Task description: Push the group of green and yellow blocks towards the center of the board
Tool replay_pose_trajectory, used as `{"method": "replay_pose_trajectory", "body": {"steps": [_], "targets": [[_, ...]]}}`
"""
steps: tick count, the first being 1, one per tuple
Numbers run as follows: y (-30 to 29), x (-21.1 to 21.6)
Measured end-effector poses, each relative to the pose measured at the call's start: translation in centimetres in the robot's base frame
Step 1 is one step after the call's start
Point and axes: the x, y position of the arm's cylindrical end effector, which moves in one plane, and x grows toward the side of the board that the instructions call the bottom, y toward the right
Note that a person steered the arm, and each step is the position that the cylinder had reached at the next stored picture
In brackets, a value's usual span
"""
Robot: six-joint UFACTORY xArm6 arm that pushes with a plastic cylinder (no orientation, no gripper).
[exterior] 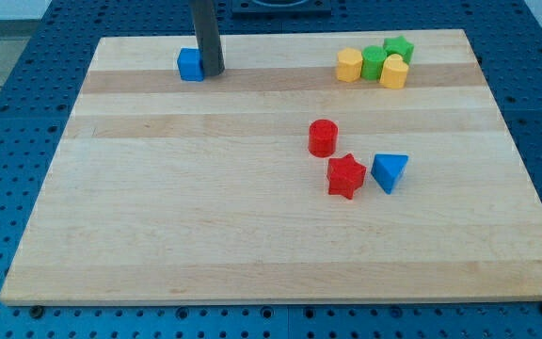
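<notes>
A group of green and yellow blocks sits near the view's top right: a yellow hexagon-like block (348, 65), a green cylinder (373, 62), a green star-like block (399, 49) and a yellow block (393, 72), all touching or nearly so. My tip (213, 72) is at the view's top left, far left of that group, right beside a blue cube (190, 64) and touching or almost touching its right side.
A red cylinder (322, 137), a red star (345, 176) and a blue triangle (390, 172) lie right of the centre of the wooden board (158, 235). The board rests on a blue perforated table (7, 113).
</notes>
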Motion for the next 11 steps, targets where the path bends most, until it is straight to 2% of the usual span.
{"method": "replay_pose_trajectory", "body": {"steps": [1, 2, 3, 4, 6, 7, 9, 10, 11], "targets": [[0.0, -0.1], [3.0, -1.9], [8.6, -5.5], [16.8, -7.8], [34.4, -6.7], [32.8, -4.1], [24.8, 2.7], [24.3, 4.2], [25.2, 3.9]]}}
